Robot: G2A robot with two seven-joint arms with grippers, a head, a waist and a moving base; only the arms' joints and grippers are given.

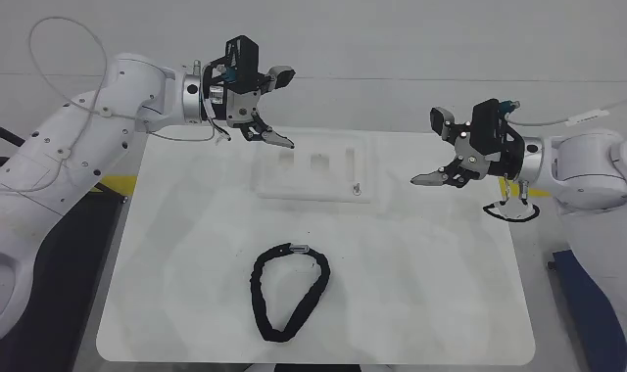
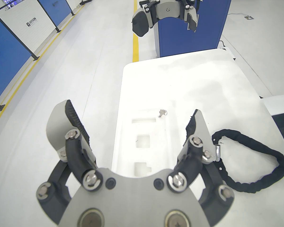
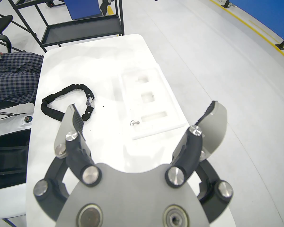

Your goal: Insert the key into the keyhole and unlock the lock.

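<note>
Left pincer [image 1: 285, 109]: jaws spread wide, holding nothing, over the tray's left end.
Right pincer [image 1: 427, 147]: jaws spread wide, empty, just off the tray's right end.
Key: small silver metal key [image 1: 358, 188] lying on the tray, closer to the right-hand one, untouched.
Lock: black fabric-sleeved chain loop with silver cylinder [image 1: 289, 292], well apart from both.
Tray: white foam tray with rectangular recesses [image 1: 333, 181], between them.
Bench: white bench with rounded corners [image 1: 441, 274].

white arms [image 1: 127, 83], thin white cables [image 1: 65, 19], silver black-padded fingers [image 2: 58, 119], round screws [image 2: 91, 180].

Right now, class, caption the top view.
Open left tool and right tool flank white tray holding key; chain lock on table.
</note>
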